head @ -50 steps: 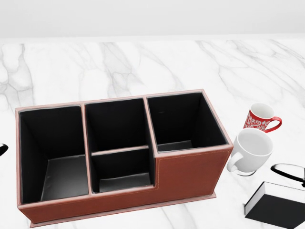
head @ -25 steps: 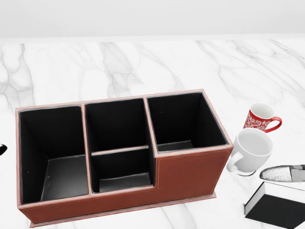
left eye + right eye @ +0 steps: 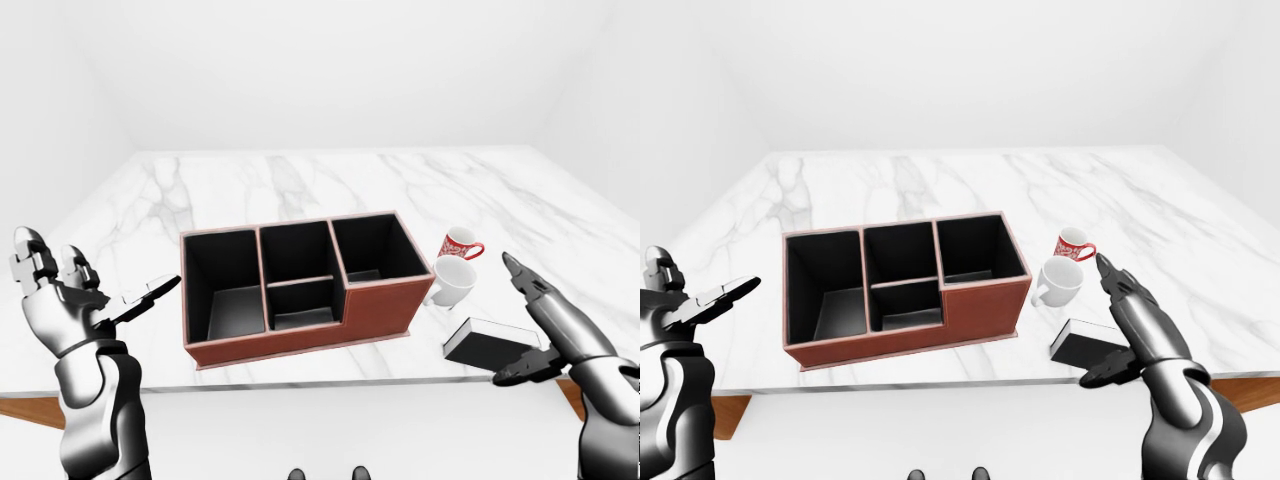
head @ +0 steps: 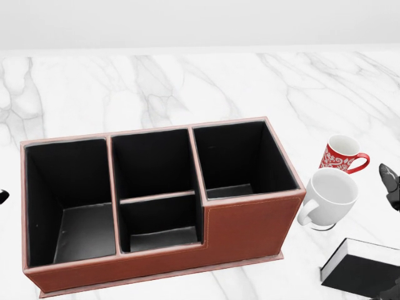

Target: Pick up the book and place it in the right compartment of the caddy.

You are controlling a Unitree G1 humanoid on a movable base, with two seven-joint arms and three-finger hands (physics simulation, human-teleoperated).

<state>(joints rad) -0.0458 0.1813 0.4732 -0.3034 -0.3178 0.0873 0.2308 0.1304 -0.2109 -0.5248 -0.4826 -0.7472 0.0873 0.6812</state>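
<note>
A reddish-brown caddy (image 3: 300,285) with black-lined compartments sits on a white marble table (image 3: 300,180). It has a large compartment at the left of the view, a middle section split into two smaller cells, and a large one at the right; all look empty. Just right of the caddy stands a plain white mug (image 3: 452,283), and touching or nearly touching it, farther up the view, a red mug (image 3: 460,243) with a white pattern. Both mugs stand farther up the view than the book.

The book (image 3: 490,345), black-covered with white page edges, lies flat near the table's lower right edge, below the white mug and apart from the caddy.

The right hand (image 3: 545,320) hovers over the book with fingers extended and spread, grasping nothing; its thumb (image 3: 520,372) hangs past the book's near edge. Whether it touches the cover cannot be told. The left hand (image 3: 70,300) is raised at the far left, off the table's edge, fingers open and empty.

The room is plain white walls. A brown strip of table underside shows at the lower corners.

In the head view the book is cut off at the bottom right corner, and only dark slivers of the hands reach in from the edges.
</note>
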